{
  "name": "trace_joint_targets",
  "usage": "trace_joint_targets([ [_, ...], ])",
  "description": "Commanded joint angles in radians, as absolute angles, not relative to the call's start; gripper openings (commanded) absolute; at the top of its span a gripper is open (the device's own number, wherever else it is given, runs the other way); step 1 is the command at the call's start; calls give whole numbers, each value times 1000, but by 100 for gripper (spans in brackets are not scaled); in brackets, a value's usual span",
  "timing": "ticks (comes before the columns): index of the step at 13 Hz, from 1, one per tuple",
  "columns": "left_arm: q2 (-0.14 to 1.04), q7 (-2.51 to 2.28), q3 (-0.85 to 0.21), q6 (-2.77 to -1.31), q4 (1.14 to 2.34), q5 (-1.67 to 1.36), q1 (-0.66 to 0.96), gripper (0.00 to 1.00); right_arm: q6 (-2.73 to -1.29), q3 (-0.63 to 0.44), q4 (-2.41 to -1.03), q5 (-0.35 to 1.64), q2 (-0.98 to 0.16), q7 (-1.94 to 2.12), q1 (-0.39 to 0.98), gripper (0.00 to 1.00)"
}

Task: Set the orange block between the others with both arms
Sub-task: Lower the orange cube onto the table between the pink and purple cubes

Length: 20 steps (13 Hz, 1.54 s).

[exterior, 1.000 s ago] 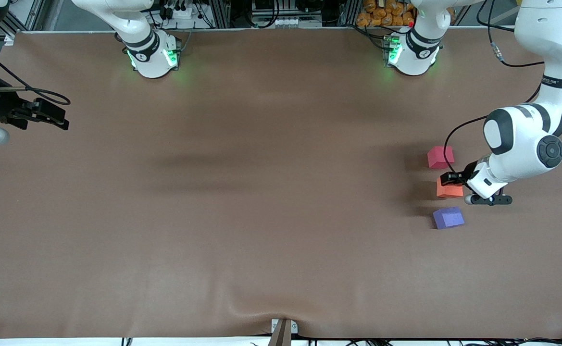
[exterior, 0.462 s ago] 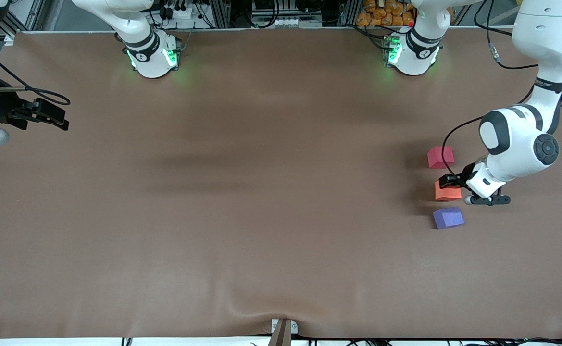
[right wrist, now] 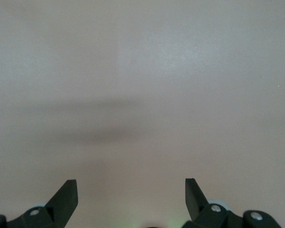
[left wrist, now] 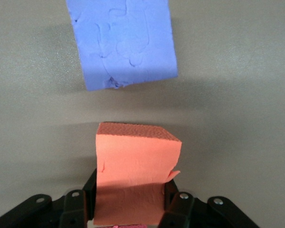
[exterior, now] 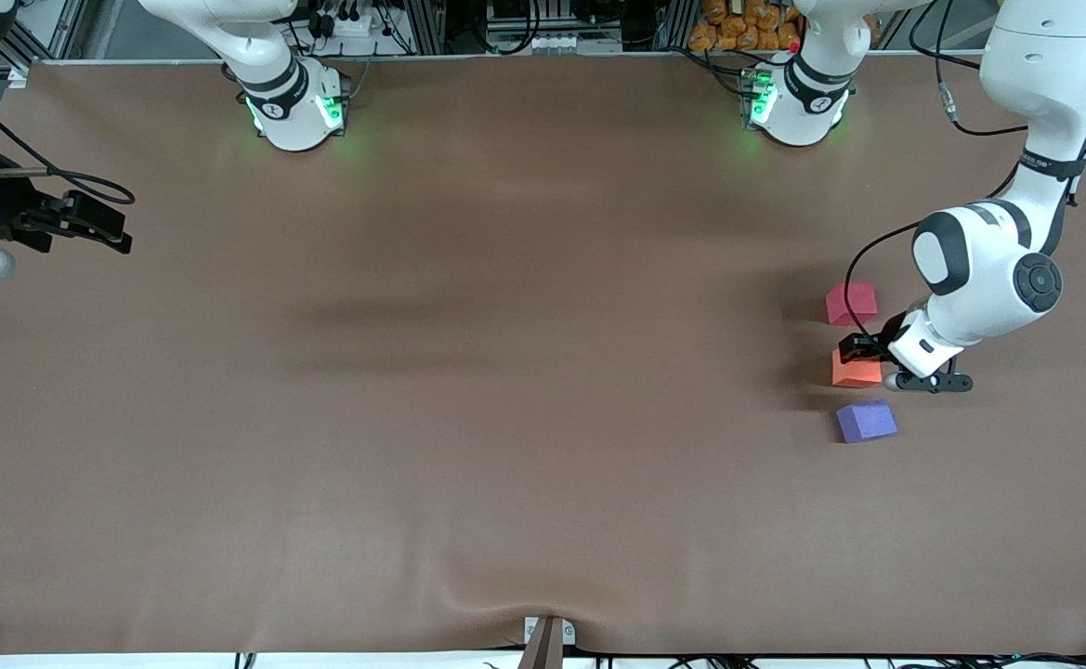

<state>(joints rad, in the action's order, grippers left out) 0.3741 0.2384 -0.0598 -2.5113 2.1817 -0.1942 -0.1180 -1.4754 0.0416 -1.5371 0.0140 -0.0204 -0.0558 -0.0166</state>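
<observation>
**Three cubes nearly in line at the left arm's end of the table**

Over the last second the left gripper [exterior: 863, 353] has carried the orange block [exterior: 857, 371] a little toward the middle of the table, squaring it up between the pinkish-red cube [exterior: 851, 303] and the purple cube [exterior: 866, 420]. Its jaws are clamped on the block, which sits low, just over the table [exterior: 505, 372] or on it. Release looks like what remains. The right gripper [exterior: 87, 223] waits over its own end, jaws spread wide, empty. No readable writing shows on the cubes.
</observation>
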Motion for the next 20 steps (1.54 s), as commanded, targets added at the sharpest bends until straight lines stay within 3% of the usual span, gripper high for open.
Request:
trace_joint_targets([
  [1,367,272,-72,-2530,2195,-219,-144,22,-1476,43,-1531,21,-17,-51,-15,100],
  [20,390,272,-86,-2554,2191,-239,-150,26,-1479,40,-1532,26,-18,-46,-29,100],
])
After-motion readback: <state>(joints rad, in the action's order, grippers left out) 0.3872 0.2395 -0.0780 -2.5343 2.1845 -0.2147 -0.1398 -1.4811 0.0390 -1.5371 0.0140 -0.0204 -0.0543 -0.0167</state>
